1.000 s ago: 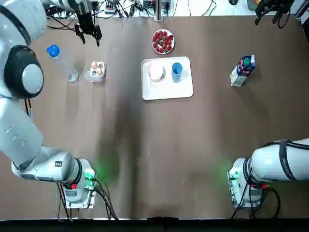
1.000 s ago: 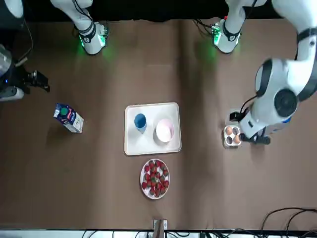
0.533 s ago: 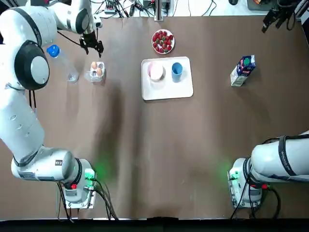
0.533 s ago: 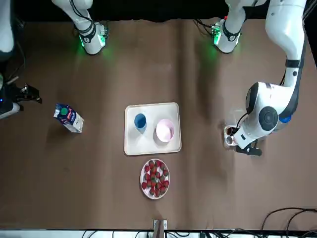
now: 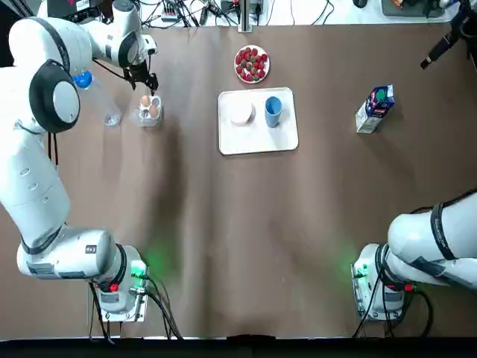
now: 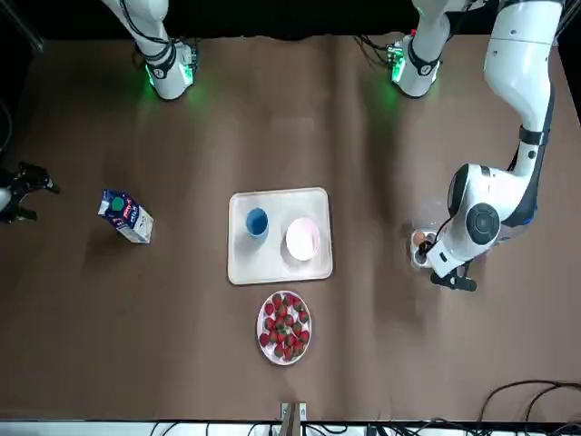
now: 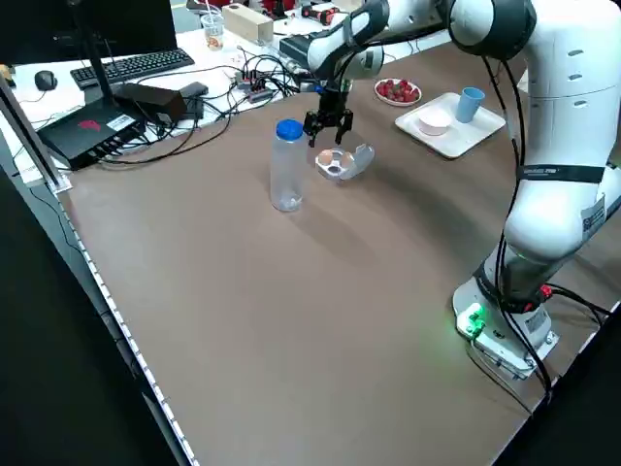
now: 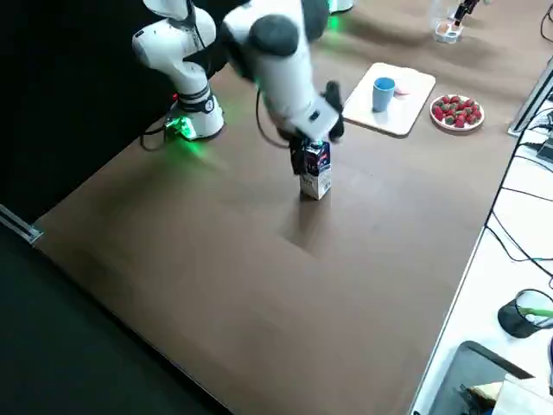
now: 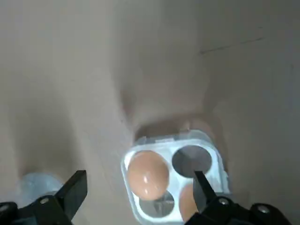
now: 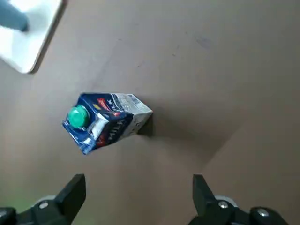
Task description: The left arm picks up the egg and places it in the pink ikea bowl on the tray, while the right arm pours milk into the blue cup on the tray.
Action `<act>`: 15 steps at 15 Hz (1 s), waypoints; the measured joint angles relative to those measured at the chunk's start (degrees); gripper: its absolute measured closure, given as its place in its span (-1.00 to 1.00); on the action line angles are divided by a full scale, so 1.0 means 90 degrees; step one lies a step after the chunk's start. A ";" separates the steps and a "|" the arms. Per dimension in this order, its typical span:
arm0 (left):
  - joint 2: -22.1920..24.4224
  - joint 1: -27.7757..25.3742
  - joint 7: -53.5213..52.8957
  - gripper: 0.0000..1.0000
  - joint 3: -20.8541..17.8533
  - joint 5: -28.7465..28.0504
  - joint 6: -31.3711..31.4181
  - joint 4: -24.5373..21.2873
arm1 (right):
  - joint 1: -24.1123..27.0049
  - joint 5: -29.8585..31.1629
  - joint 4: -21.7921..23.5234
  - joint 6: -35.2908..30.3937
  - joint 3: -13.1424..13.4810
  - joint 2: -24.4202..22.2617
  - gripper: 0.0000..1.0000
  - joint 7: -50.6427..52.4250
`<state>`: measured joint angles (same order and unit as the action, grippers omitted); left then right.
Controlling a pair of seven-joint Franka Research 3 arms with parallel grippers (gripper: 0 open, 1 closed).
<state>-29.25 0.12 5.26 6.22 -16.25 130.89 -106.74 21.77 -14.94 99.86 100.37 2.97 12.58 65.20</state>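
With jaws spread wide, the left gripper point(image 9: 138, 187) hangs straight above the brown egg point(image 9: 146, 172) in its clear egg holder point(image 9: 157, 139), while the right gripper point(image 10: 138, 187), fingers parted, hovers clear of the upright milk carton point(image 10: 108, 123).

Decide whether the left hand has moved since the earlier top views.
Yes. The left hand moved closer to the fixed egg carton, now just beyond it.
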 joint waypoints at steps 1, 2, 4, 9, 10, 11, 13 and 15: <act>-0.0026 -0.0045 0.0000 -0.99 -0.0001 -0.0030 0.0108 -0.0041 | 0.0160 -0.0218 -0.0015 -0.0001 0.0000 0.0155 -1.00 0.0469; -0.0047 -0.0080 0.0000 -0.98 0.0000 -0.0040 0.0189 -0.0074 | 0.0307 -0.0413 -0.0033 -0.0001 0.0001 0.0311 -1.00 0.0899; -0.0075 -0.0095 0.0009 -0.95 0.0001 -0.0040 0.0322 -0.0143 | 0.0570 -0.0765 -0.0150 -0.0001 0.0001 0.0635 -1.00 0.1601; -0.0086 -0.0086 0.0063 -0.69 0.0017 -0.0041 0.0397 -0.0312 | 0.0981 -0.1235 -0.0446 -0.0015 -0.0003 0.1254 -1.00 0.3028; -0.0086 -0.0086 0.0065 -0.63 0.0017 -0.0041 0.0403 -0.0344 | 0.1054 -0.1343 -0.0456 -0.0018 -0.0002 0.1334 -1.00 0.3357; -0.0086 -0.0086 0.0070 -0.61 0.0019 -0.0041 0.0409 -0.0370 | 0.1139 -0.1459 -0.0459 -0.0020 -0.0003 0.1422 -1.00 0.3682; -0.0083 -0.0082 0.0123 -0.49 0.0030 -0.0041 0.0425 -0.0401 | 0.1313 -0.1648 -0.0465 -0.0034 -0.0002 0.1615 -1.00 0.4257; -0.0077 -0.0075 0.0181 -0.25 0.0048 -0.0041 0.0430 -0.0406 | 0.1428 -0.1773 -0.0469 -0.0055 -0.0005 0.1850 -1.00 0.4739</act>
<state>-29.95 -0.55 6.89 6.65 -16.61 134.76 -110.40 34.62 -30.90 95.64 99.88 2.93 29.23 107.86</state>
